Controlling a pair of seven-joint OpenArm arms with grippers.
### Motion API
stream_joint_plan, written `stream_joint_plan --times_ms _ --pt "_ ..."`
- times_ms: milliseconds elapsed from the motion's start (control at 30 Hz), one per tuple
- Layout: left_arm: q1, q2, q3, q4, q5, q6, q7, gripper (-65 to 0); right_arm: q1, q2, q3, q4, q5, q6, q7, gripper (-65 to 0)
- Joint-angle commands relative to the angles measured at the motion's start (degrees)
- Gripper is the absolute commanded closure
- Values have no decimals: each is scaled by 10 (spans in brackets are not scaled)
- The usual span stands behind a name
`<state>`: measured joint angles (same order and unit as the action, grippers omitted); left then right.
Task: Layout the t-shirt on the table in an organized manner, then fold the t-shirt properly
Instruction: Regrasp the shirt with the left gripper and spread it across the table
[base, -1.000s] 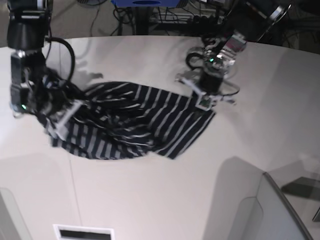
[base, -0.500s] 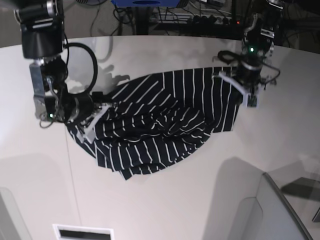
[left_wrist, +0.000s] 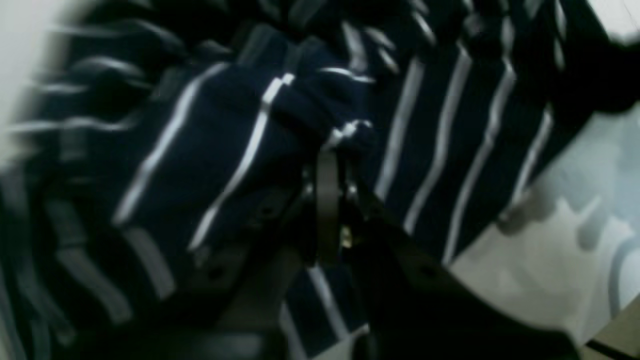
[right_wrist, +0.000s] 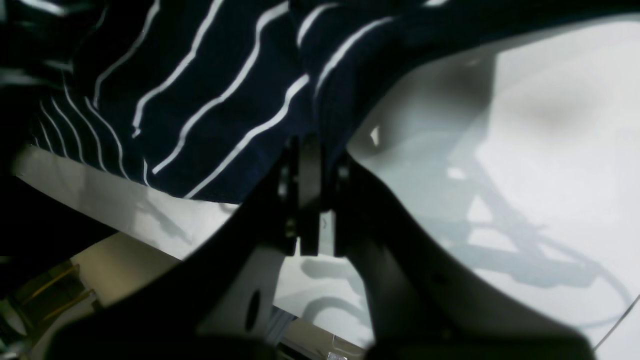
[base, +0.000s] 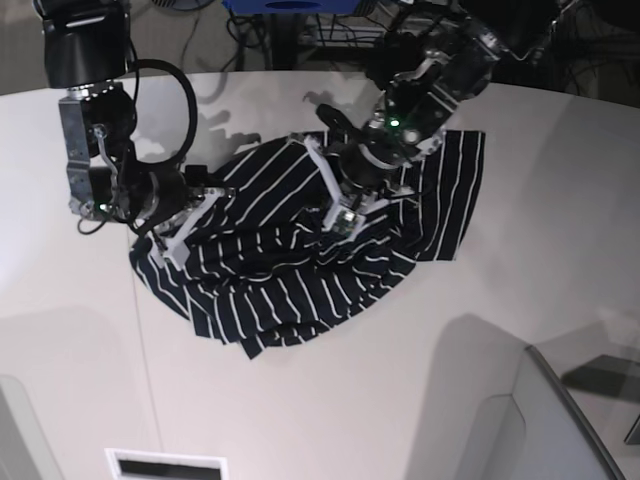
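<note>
The t-shirt (base: 300, 265), dark navy with thin white stripes, lies rumpled in the middle of the white table (base: 300, 400). My left gripper (base: 338, 208) hangs over the shirt's centre, shut on nothing; in the left wrist view the left gripper (left_wrist: 334, 155) has cloth below its tips. My right gripper (base: 178, 240) is at the shirt's left end. The right wrist view shows the right gripper (right_wrist: 312, 145) shut on an edge of the t-shirt (right_wrist: 215, 100), just above the table (right_wrist: 525, 150).
A thin seam line (base: 145, 340) runs across the table below the right arm. A grey panel (base: 560, 420) rises at the lower right and a white slot (base: 167, 465) sits at the bottom edge. Cables and equipment (base: 330, 30) crowd the space behind the far edge.
My left gripper swung out to the far right, then back in over the shirt's centre. The right gripper stayed at the shirt's left end.
</note>
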<state>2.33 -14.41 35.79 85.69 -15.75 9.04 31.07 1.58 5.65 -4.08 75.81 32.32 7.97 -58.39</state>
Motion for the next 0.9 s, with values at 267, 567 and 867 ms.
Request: stream_joint_plan --times_ms 267,567,867 --pt "-67 30 -2 -96 3 4 -19 0 2 3 2 12 7 3 2 -2" --pt "-210 32 -4 -357 1 4 -186 0 -51 26 2 50 8 3 2 -2" --pt "-284 95 -56 -462 2 4 -257 0 -97 27 2 70 7 3 -1 -2"
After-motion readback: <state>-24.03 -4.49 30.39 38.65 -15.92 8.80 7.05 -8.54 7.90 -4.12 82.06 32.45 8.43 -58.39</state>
